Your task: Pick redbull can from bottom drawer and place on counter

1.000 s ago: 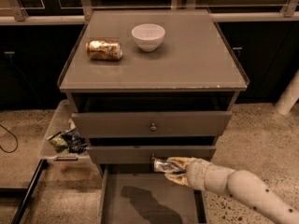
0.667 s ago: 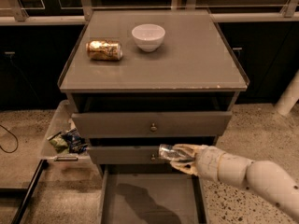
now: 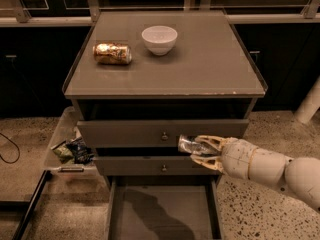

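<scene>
My gripper (image 3: 199, 147) comes in from the right and is shut on the redbull can (image 3: 188, 144), a slim silver can held on its side. It hangs in front of the two knobbed drawers, above the open bottom drawer (image 3: 165, 216), whose floor shows only a shadow. The counter (image 3: 200, 59) is the flat grey-brown cabinet top, higher up and behind the can.
A gold-orange can (image 3: 112, 53) lies on its side at the counter's left. A white bowl (image 3: 159, 39) stands at its back middle. A clear bin (image 3: 59, 144) with wrappers sits on the floor to the left of the cabinet. A pale post (image 3: 311, 104) stands far right.
My gripper has risen with the can from just above the bottom drawer to the level of the knobbed drawers, moving almost straight up.
</scene>
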Available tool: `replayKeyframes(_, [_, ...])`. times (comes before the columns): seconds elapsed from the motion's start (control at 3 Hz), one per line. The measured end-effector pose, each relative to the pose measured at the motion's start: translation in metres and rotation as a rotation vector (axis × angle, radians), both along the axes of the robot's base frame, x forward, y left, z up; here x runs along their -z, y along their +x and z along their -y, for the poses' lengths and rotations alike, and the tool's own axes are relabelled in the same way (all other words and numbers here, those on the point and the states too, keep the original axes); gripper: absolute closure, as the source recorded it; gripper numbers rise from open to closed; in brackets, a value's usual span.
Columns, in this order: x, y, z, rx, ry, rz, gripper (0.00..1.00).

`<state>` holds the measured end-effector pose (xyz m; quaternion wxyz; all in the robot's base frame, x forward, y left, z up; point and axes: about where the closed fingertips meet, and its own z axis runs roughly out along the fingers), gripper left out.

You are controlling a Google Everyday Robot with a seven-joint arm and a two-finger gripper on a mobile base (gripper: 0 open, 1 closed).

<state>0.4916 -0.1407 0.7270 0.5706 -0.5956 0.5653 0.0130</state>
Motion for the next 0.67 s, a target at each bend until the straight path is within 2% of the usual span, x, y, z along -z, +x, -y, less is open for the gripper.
replayKeyframes(0.33, [-0.019, 0.011, -0.002, -0.025, 0.023, 0.023, 1.0])
replayKeyframes(0.67, [-0.06, 0.031, -0.011, -0.092, 0.09, 0.022, 1.0])
